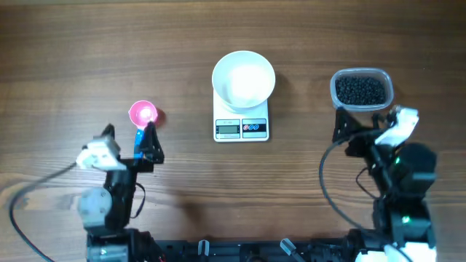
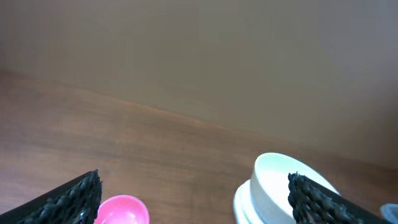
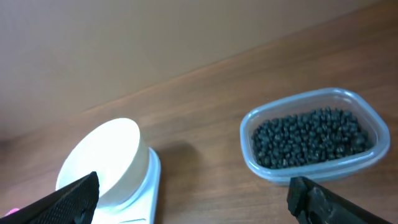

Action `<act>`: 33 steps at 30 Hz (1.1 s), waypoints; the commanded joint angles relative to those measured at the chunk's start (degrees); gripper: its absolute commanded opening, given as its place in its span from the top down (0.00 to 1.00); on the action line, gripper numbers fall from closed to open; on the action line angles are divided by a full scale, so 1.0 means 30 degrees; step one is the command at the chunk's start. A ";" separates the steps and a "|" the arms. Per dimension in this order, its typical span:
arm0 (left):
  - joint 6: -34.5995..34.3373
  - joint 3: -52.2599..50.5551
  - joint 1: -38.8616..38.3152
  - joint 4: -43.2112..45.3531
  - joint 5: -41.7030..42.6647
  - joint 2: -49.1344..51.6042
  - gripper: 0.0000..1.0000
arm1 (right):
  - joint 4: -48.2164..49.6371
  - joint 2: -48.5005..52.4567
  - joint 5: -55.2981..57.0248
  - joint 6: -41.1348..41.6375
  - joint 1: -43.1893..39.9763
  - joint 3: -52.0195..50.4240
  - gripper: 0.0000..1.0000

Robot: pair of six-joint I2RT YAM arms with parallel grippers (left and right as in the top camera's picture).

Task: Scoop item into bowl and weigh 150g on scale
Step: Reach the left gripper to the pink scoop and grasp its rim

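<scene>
Left jaws, right jaws spread empty, bowl (image 1: 244, 78) on scale (image 1: 242, 129), beads (image 3: 308, 134) in tub (image 3: 311, 169)

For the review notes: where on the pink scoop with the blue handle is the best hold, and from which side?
Probably the slim blue handle of the pink round plastic scoop, taken from above on the robot's side by the open left gripper. The scoop lies flat, and its handle is narrow enough for the fingers and points back towards that arm.
</scene>
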 commanded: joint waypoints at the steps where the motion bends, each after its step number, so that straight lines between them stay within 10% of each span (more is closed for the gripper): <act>1: -0.0073 0.3490 0.0124 -0.0816 0.1348 0.3861 0.00 | -0.1603 0.2011 -0.1129 -0.0386 0.0095 0.3206 0.00; 15: 0.5574 2.2491 0.0721 -1.6356 0.3359 2.0436 0.00 | -0.9945 0.9282 -0.0780 -0.3242 0.0095 1.1468 0.00; 26: 0.8131 2.2629 0.1107 -1.8149 0.3060 2.4094 0.00 | -0.9806 1.2203 -0.2441 -0.1005 0.0095 1.1468 0.00; 33: 1.0921 2.2629 0.1953 -1.9198 0.1770 2.7613 0.18 | -0.9923 1.2910 -0.2419 -0.0729 0.0095 1.1468 0.00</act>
